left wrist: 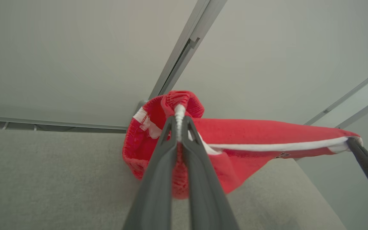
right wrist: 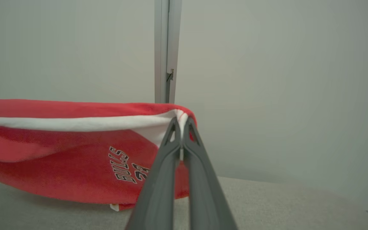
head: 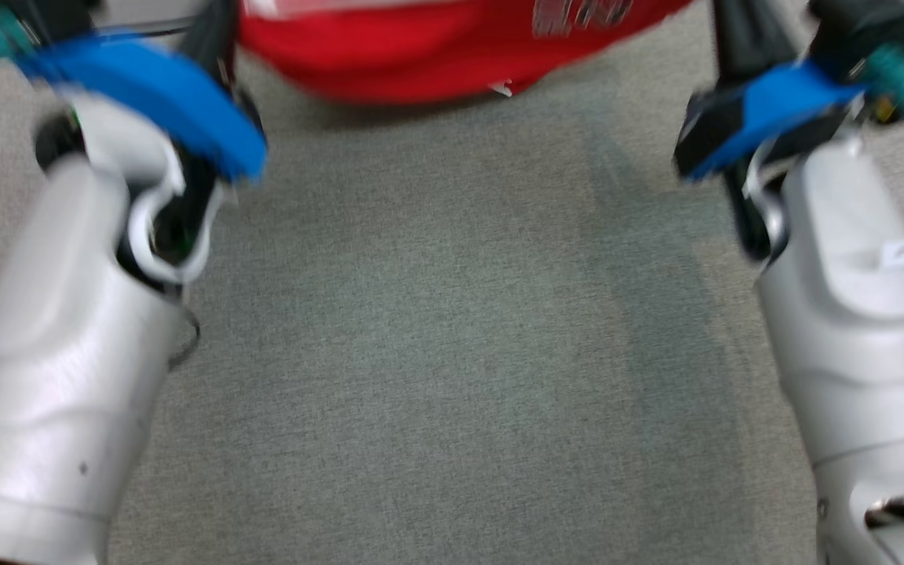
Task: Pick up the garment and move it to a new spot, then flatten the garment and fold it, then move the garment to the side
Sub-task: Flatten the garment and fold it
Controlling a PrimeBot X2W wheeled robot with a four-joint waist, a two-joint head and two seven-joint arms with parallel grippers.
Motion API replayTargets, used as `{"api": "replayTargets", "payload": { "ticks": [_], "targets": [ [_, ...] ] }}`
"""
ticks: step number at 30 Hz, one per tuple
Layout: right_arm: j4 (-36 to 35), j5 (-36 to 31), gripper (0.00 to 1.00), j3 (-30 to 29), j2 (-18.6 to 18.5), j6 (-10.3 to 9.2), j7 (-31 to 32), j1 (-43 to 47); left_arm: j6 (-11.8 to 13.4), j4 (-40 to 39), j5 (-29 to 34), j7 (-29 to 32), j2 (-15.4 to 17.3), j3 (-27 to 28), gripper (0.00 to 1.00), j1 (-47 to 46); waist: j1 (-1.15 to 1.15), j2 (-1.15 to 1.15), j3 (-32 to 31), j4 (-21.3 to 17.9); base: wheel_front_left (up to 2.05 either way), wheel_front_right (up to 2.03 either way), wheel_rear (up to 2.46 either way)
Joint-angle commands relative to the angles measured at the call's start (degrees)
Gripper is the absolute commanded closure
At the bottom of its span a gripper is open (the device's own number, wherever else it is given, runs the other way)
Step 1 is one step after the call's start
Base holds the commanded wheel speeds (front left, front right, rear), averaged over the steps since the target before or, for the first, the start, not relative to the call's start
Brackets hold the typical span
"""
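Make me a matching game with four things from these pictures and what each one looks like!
Things:
1. garment
2. table
3. left gripper
4. lettering

Descriptions:
A. grey
B. shut on the white-trimmed edge of the cloth
C. reads BULLS
D. red with a white stripe

Right pairs: 1-D, 2-A, 3-B, 4-C
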Motion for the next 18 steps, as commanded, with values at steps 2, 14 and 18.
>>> {"api": "replayTargets", "payload": {
  "ticks": [2, 14, 18],
  "targets": [
    [2.74, 0.57, 1.0, 1.43, 0.17, -0.03, -0.84, 3.82, -1.83, 2.25, -0.12, 0.66, 0.39, -1.63, 1.0, 4.84, -0.02, 0.0, 1.8, 0.85, 0.0, 0.0, 0.0],
    [-8.3, 4.5, 1.0, 1.97, 0.37, -0.03, -1.13, 19.57, -5.74, -1.92, -3.81, 0.55, 0.69, -6.43, 1.0, 20.06, -0.02, 0.0, 0.48, 1.83, 0.0, 0.0, 0.0],
    [-14.27, 5.07, 1.0, 0.04, 0.38, -0.03, -1.13, 24.6, -5.96, -7.06, -6.04, -1.89, 0.88, -5.71, 1.0, 23.24, -0.02, 0.0, -1.43, 2.07, 0.0, 0.0, 0.0]
  ]
}}
